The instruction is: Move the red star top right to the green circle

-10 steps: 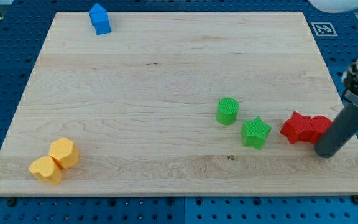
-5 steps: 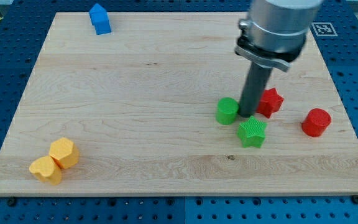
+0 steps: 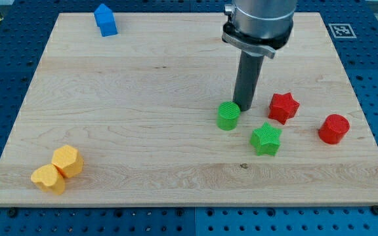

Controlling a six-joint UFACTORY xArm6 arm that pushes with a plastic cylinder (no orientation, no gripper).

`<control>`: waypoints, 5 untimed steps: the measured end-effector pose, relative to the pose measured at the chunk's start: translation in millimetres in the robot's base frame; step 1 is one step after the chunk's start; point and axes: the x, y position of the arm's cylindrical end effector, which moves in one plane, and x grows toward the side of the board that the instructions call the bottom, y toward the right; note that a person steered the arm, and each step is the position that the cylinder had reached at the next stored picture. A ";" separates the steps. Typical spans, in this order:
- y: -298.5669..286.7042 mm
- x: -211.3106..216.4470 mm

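My tip rests on the wooden board just to the upper right of the green circle — touching it or very nearly so; the gap is too small to tell. The arm ends in a plain dark rod with nothing that opens or shuts, so it grips nothing.

The red star lies to the right of the green circle and slightly higher in the view, a short way off, with my tip between the two but much closer to the circle. The star sits apart from the rod.

A green star lies down and to the right of the green circle, near but not touching. A red cylinder stands farther right of the green circle, beyond both stars and near the board's right edge.

Well to the left of the green circle and lower, two yellow blocks — one hexagonal, one heart-shaped — sit touching each other. Two blue blocks, a triangle and a cube, stand touching each other far up and left of the green circle, near the board's top edge.
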 end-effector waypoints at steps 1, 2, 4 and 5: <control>21.9 24.9; 58.3 44.5; 110.7 54.8; 110.7 35.0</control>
